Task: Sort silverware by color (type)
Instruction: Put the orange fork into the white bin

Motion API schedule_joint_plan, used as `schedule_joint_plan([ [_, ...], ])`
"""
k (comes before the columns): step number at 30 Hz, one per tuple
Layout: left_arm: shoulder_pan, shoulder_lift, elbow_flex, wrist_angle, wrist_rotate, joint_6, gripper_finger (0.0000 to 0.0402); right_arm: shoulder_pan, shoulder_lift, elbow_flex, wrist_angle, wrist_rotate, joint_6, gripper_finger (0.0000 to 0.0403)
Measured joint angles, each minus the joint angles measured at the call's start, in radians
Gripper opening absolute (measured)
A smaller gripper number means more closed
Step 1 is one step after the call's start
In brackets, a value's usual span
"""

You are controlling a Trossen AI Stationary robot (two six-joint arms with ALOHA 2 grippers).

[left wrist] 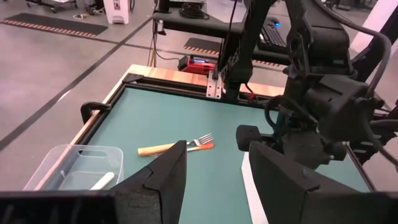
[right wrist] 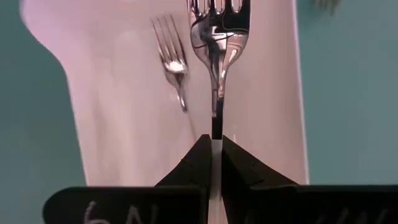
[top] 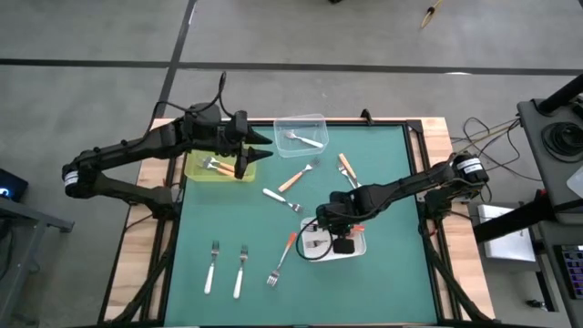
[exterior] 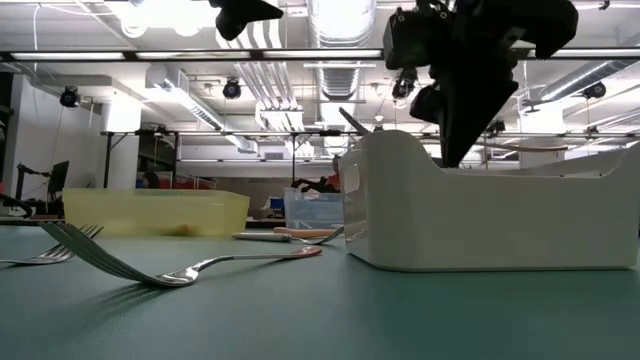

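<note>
right wrist view: right tool (right wrist: 212,163) pinches a fork (right wrist: 217,43) by its neck over the white tray (right wrist: 124,124); a thin grip could let it swing and miss. left tool (top: 244,148) spread above yellow tray (top: 196,171).

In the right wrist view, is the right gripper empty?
No, the right gripper has its fingers shut on the neck of a fork, held over the white tray.

We noted both arms matte black, tubular links with chunky joints. Right arm (top: 428,180) bore a white band near its elbow. Left arm (top: 137,150) trailed a thin black cable.
</note>
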Motion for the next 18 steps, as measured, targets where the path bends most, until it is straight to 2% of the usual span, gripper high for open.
schedule_joint_plan([
  [18, 0.000, 0.000, 0.000, 0.000, -0.001, -0.003, 0.0157, 0.017, 0.005, -0.054, 0.135, 0.003, -0.132, 0.0009],
])
